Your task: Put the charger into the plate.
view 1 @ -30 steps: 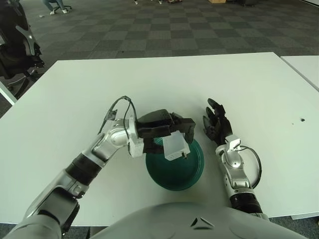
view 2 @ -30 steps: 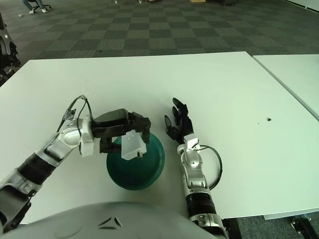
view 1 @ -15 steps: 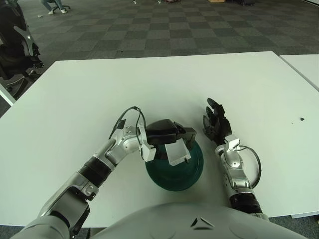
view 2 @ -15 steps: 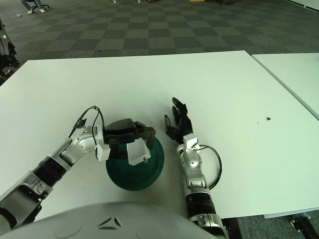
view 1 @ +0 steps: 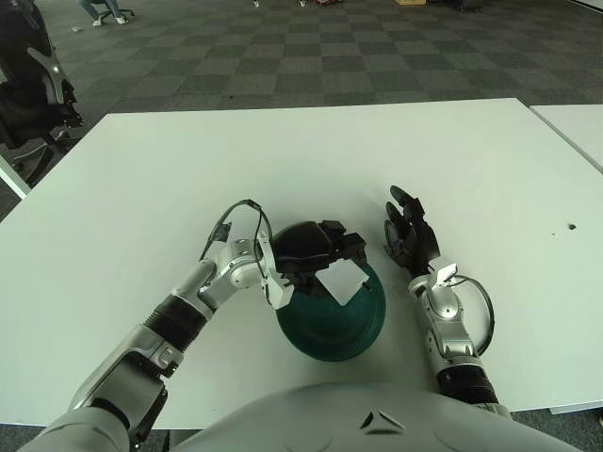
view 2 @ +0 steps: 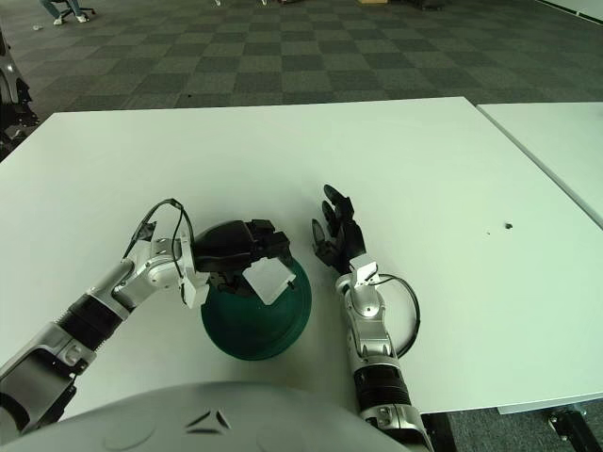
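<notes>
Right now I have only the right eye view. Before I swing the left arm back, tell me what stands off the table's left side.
Observer: In the left eye view a black chair, as far as I can tell, stands on the floor beyond the far left corner of the table. Your view shows only a sliver of it.
Operator: Say what is below it, nearer the arm.
Observer: A white edge slants in at the frame's left border, beside the table's left side. I cannot tell what it belongs to. For reference, the left hand holds the charger tilted over the plate, and the right hand shows open to the right of the plate.
</notes>
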`<state>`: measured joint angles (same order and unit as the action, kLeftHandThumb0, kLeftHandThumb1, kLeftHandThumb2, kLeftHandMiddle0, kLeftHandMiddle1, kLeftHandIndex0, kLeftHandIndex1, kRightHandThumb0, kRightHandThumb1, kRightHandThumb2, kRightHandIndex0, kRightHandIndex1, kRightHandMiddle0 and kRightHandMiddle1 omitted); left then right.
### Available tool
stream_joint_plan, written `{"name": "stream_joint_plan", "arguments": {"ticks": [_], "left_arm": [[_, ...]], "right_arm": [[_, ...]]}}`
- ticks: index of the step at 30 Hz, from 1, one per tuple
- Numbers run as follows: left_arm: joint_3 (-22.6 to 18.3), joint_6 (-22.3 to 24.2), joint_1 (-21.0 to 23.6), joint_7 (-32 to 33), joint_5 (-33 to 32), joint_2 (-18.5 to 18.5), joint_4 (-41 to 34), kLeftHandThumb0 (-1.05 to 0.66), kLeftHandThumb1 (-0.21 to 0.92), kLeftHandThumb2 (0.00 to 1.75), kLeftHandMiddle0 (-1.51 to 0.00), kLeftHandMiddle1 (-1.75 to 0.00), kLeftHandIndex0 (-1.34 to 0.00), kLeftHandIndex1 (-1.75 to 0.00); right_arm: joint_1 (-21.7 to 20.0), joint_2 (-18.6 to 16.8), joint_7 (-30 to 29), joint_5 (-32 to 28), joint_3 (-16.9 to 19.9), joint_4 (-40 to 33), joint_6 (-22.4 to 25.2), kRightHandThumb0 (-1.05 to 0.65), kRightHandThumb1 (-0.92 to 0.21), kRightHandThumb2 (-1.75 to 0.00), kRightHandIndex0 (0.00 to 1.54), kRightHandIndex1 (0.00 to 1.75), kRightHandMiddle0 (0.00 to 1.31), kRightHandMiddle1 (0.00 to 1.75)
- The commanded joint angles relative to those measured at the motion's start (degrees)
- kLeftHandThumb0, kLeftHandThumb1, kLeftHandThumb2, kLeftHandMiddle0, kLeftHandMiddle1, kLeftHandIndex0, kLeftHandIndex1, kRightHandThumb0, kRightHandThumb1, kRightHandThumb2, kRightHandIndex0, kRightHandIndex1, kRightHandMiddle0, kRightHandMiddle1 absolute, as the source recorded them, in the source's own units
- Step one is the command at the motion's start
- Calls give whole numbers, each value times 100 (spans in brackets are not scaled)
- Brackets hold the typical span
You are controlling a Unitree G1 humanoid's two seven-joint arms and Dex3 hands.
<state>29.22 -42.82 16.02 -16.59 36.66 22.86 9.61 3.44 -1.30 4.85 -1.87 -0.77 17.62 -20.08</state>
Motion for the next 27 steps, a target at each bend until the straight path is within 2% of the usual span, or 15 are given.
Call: {"name": "stream_joint_plan", "arguments": {"ticks": [1, 5, 8, 11, 14, 18, 27], "left_arm": [[-39, -63, 184, -21, -6, 100, 21, -84, 92, 77, -19, -97, -3, -119], [-70, -113, 157, -70, -97, 173, -58, -89, 92, 81, -18, -79, -1, -112], [-141, -99, 97, -136, -215, 245, -257, -94, 92, 84, -21, -35, 0, -85], [-197, -76, 68, -108, -221, 258, -362, -99, 92, 85, -18, -15, 0, -68], [-290, 1, 18, -30, -201, 256, -499, -103, 92, 85, -10, -6, 0, -47], [-379, 56, -49, -20, -262, 241, -617, -104, 92, 82, -4, -2, 0, -31], [-420, 13, -132, -178, -551, 309, -814, -105, 92, 76, 0, 0, 0, -15]], "right_arm": [[323, -97, 181, -307, 130, 781, 248, -64, -92, -62, 32, 5, 0, 47], [175, -277, 279, -664, 311, 926, 314, -61, -92, -64, 36, 7, 0, 51], [90, -349, 275, -740, 362, 955, 435, -59, -92, -70, 39, 8, 0, 59], [56, -350, 253, -670, 350, 971, 463, -59, -92, -74, 38, 7, 0, 58], [372, -274, 90, -286, 159, 598, 383, -61, -92, -78, 35, 4, 0, 50], [390, -154, -113, 64, 87, 586, 369, -63, -92, -80, 31, 2, 0, 42], [293, -89, -306, 310, 18, 554, 480, -67, -92, -79, 27, 0, 0, 37]]}}
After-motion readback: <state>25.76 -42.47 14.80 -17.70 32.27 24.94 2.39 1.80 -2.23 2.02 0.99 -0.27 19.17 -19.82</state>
